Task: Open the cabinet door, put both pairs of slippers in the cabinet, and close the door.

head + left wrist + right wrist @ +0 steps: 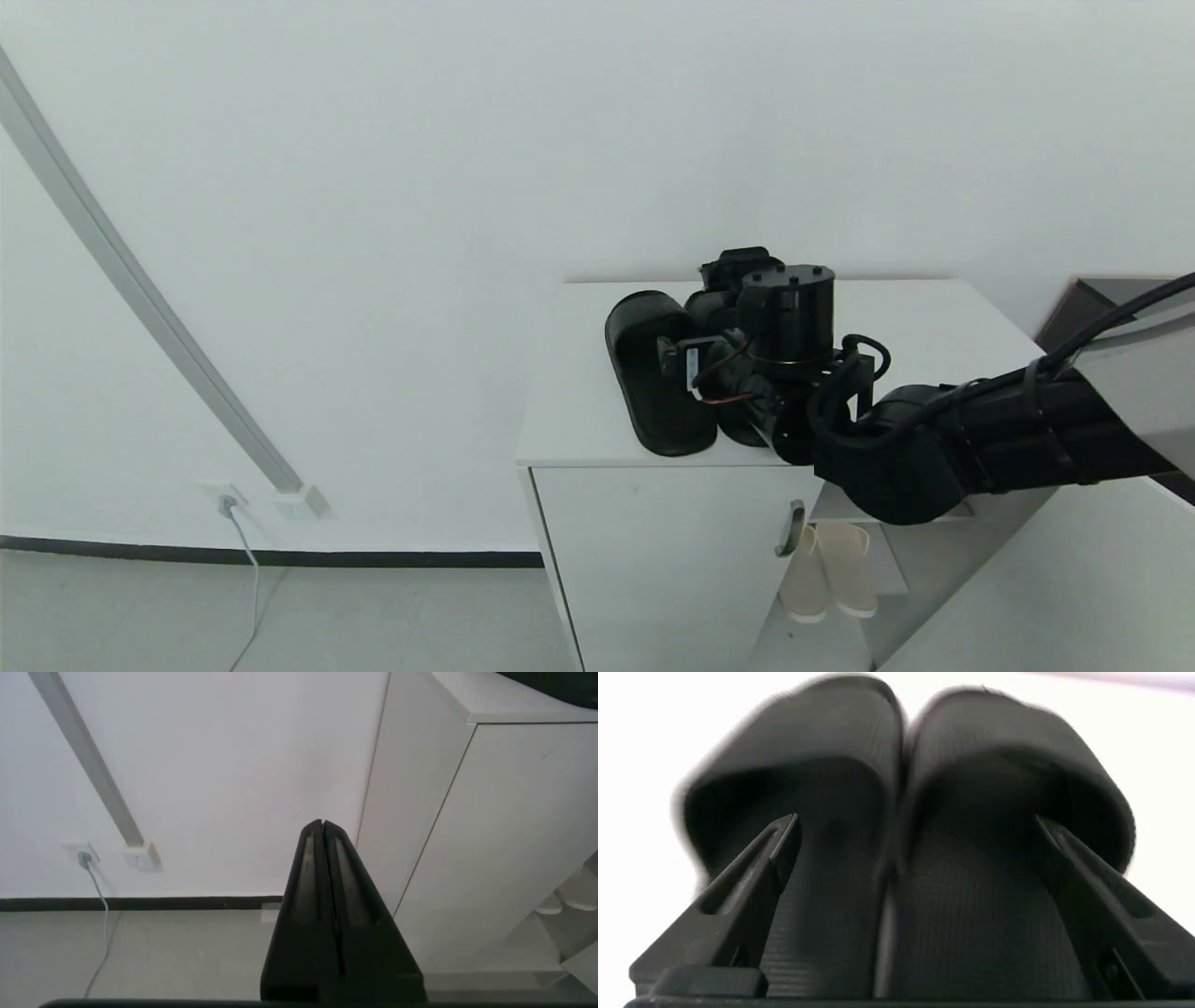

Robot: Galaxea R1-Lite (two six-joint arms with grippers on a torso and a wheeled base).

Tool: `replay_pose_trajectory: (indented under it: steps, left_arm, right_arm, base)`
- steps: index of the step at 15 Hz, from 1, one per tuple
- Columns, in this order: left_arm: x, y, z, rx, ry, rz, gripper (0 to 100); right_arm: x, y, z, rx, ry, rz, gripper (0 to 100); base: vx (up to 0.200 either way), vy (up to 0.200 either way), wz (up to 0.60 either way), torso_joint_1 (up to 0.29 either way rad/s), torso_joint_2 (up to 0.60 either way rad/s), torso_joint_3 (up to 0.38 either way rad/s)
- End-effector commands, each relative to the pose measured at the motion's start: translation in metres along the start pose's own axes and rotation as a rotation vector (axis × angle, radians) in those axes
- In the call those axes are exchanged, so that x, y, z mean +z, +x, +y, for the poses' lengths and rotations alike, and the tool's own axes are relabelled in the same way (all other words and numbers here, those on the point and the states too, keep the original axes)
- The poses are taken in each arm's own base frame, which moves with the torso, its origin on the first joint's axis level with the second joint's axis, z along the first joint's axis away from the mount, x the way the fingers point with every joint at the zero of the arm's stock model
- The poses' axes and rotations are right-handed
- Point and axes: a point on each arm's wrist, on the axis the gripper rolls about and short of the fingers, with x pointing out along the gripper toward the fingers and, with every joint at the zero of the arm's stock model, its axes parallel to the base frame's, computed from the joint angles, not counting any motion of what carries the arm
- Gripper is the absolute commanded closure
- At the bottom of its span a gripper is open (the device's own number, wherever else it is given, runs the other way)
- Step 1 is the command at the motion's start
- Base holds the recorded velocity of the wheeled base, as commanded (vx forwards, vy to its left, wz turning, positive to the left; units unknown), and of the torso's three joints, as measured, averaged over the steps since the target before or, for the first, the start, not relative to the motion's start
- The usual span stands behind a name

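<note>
We find the right gripper [915, 831] spread wide astride the black slippers [653, 392], side by side on the cabinet top [934, 317], evidently to pinch both together; the white slippers [826, 574] sit shelved inside, the left gripper [322, 835] clenched empty alongside.

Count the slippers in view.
4. Two black slippers lie side by side atop the cabinet; two white slippers stand inside it. None seem hidden.

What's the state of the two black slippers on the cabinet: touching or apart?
Touching. Right wrist view shows the black slippers pressed together at the straps, no gap there.
</note>
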Motion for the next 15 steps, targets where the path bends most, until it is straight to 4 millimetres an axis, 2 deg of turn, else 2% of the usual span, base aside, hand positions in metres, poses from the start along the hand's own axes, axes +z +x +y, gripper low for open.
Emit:
replay_pose_trajectory:
  steps: [1, 11, 12, 15]
  left_arm:
    - [0.000, 0.000, 0.000, 0.000, 0.001, 0.000, 100]
    - [0.000, 0.000, 0.000, 0.002, 0.001, 0.001, 100]
    - [0.000, 0.000, 0.000, 0.002, 0.001, 0.000, 100]
    - [0.000, 0.000, 0.000, 0.002, -0.001, 0.001, 100]
  right_arm:
    - [-0.009, 0.011, 0.001, -0.004, -0.007, 0.014, 0]
    - [-0.011, 0.055, -0.004, -0.027, -0.016, -0.029, 0]
    - [-0.011, 0.056, -0.005, -0.029, -0.016, -0.028, 100]
    - [-0.011, 0.057, -0.004, -0.029, -0.015, -0.029, 100]
  base:
    - [0.000, 0.000, 0.00, 0.000, 0.00, 0.000]
    - [0.000, 0.000, 0.00, 0.000, 0.00, 0.000]
    - [0.000, 0.000, 0.00, 0.000, 0.00, 0.000]
    - [0.000, 0.000, 0.00, 0.000, 0.00, 0.000]
